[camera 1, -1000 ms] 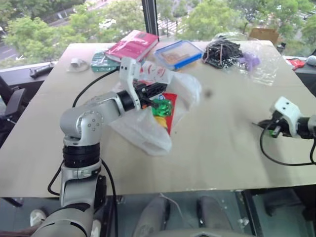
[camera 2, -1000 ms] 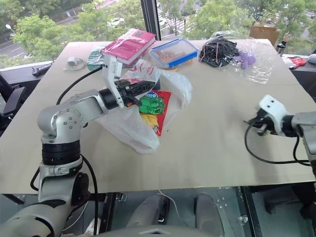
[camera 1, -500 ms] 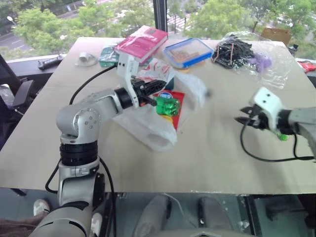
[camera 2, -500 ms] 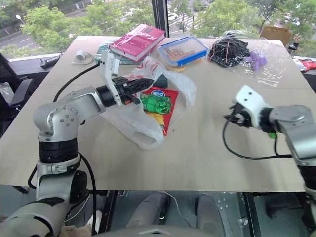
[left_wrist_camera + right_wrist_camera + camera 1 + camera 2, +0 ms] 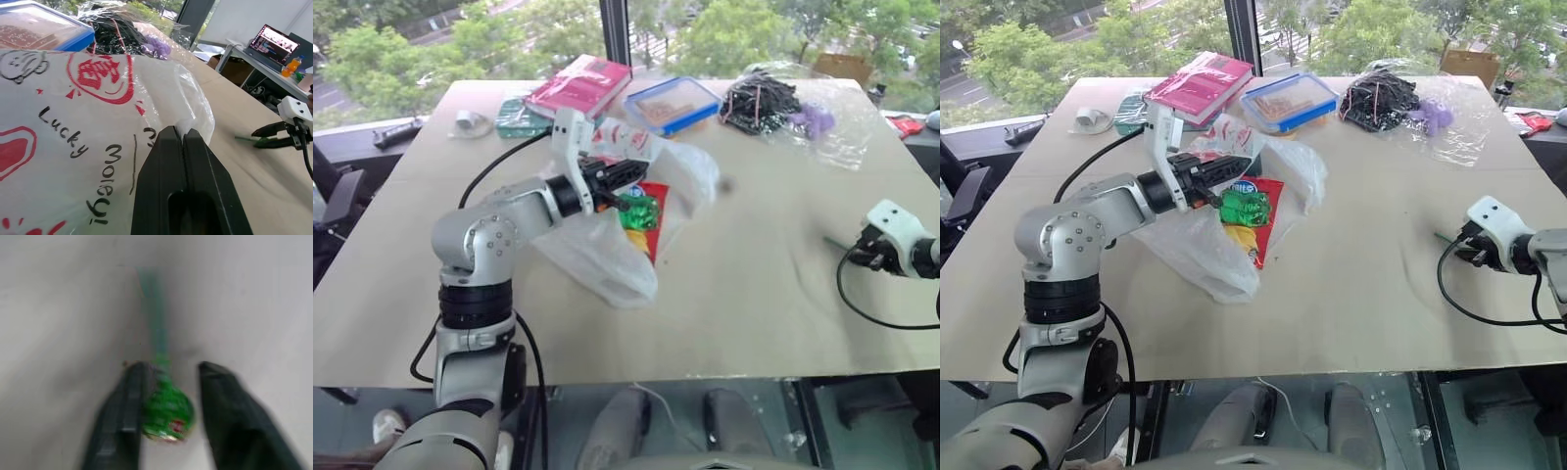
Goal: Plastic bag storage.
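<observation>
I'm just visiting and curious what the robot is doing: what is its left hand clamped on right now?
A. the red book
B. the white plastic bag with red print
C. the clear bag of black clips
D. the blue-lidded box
B: the left hand has its two black fingers pressed together on a fold of the plastic bag, held above the table.

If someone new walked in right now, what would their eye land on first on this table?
Most likely the plastic bag, a crinkly white heap with red print at the table's middle, its top pinched by the left gripper, with bright red and green snack packets showing at its mouth. Next, the right gripper at the right edge, around a green lollipop.
</observation>
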`<state>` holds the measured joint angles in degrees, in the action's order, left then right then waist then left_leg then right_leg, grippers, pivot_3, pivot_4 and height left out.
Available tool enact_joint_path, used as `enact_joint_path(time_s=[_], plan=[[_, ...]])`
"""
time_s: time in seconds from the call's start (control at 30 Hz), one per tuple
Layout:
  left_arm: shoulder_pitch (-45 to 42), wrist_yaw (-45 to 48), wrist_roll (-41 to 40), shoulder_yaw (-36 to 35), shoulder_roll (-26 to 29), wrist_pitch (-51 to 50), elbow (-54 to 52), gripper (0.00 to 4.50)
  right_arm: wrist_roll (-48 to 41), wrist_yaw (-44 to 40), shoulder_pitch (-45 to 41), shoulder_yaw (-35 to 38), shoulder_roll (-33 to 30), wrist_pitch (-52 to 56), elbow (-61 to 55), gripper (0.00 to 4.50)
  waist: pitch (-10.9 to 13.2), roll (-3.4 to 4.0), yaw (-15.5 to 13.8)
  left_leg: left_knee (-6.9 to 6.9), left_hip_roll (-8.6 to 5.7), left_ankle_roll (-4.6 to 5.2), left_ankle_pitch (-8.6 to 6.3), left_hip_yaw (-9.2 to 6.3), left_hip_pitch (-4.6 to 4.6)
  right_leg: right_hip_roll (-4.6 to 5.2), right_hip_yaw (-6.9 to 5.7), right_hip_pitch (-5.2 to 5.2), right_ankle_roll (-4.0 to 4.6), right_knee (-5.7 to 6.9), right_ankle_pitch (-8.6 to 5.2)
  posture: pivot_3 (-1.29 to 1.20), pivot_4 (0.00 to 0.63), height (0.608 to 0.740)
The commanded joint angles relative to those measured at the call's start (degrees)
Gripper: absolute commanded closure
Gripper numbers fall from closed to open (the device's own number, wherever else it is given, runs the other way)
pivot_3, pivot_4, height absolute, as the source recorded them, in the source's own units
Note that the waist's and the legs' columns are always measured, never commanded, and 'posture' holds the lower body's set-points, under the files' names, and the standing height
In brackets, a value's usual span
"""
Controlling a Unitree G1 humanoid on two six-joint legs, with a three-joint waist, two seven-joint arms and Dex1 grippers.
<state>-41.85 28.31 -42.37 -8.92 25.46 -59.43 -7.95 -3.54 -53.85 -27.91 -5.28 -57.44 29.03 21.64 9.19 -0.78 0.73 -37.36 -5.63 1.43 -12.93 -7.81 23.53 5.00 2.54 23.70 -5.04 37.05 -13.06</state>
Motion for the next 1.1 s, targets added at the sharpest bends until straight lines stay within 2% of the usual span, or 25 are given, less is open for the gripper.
enact_joint_path(time_s=[0.03, 0.47, 0.57, 0.6, 0.7, 0.8, 0.9, 1.1], plan=[[-0.4, -0.3, -0.8, -1.3, 0.5, 0.4, -2.3, 4.5, 2.6, -0.9, -0.1, -1.8, 0.6, -1.5, 2.8, 4.4, 0.0, -0.01, -0.3, -0.01, -0.01, 0.0, 0.0, -0.03, 0.0, 0.0, -0.02, -0.01, -0.01, -0.01, 0.0, 0.0, 0.15, 0.74], [-0.2, -0.8, -1.1, -0.9, 0.2, 0.6, -2.3, 4.5, -4.3, -3.1, 2.6, 4.9, -0.7, 7.3, -17.8, 4.4, 0.0, 0.04, 0.0, 0.01, 0.0, 0.0, 0.0, -0.08, 0.1, 0.0, -0.03, 0.09, -0.01, 0.0, 0.01, 0.0, 0.15, 0.74], [-0.5, -0.8, -1.0, -0.8, 0.1, 0.7, -2.1, 4.5, -4.9, -4.1, 4.6, 6.8, -3.6, 7.9, -20.8, 3.62, 0.0, 0.06, -0.4, 0.0, -0.02, 0.0, 0.0, -0.1, 0.13, 0.02, -0.05, 0.1, -0.01, 0.0, 0.01, 0.0, 0.15, 0.74], [-0.5, -0.7, -1.0, -0.8, 0.1, 0.7, -2.0, 4.5, -5.3, -3.6, 5.1, 7.9, -3.9, 8.8, -21.6, 3.04, 0.0, 0.06, -0.6, 0.0, -0.02, 0.0, 0.0, -0.13, 0.14, 0.03, -0.09, 0.1, -0.01, 0.0, 0.0, 0.0, 0.15, 0.74], [-0.5, -0.7, -1.1, -0.8, 0.1, 0.7, -2.0, 4.5, -5.6, -2.2, 7.7, 10.3, -5.3, 11.7, -25.1, 1.92, 0.0, 0.07, -1.0, 0.0, -0.04, 0.01, -0.01, -0.13, 0.18, 0.05, -0.09, 0.11, -0.01, -0.03, 0.01, 0.0, 0.15, 0.74], [-0.2, -0.9, -1.2, -1.0, 0.1, 0.5, -2.2, 4.5, -9.6, -0.7, 10.7, 14.4, -4.4, 21.9, -32.4, 0.49, 0.0, 0.07, -1.1, 0.02, 0.0, 0.01, -0.01, -0.13, 0.17, 0.02, -0.09, 0.11, 0.0, -0.04, 0.0, 0.0, 0.15, 0.74], [0.1, -1.0, -1.4, -1.1, 0.0, 0.4, -2.4, 4.5, -13.8, 2.5, 12.4, 17.6, -0.6, 32.5, -40.2, 0.49, 0.0, 0.07, -1.1, 0.03, 0.02, 0.01, -0.01, -0.13, 0.16, 0.01, -0.08, 0.12, 0.0, -0.03, 0.0, 0.0, 0.15, 0.74], [0.0, -0.9, -1.3, -1.0, 0.0, 0.4, -2.1, 4.5, -18.9, 14.4, 8.5, 22.1, 15.9, 51.7, -50.0, 0.49, 0.0, 0.07, -1.4, 0.0, 0.0, 0.01, -0.01, -0.11, 0.15, 0.02, -0.05, 0.12, 0.0, 0.0, 0.01, 0.0, 0.15, 0.74]])
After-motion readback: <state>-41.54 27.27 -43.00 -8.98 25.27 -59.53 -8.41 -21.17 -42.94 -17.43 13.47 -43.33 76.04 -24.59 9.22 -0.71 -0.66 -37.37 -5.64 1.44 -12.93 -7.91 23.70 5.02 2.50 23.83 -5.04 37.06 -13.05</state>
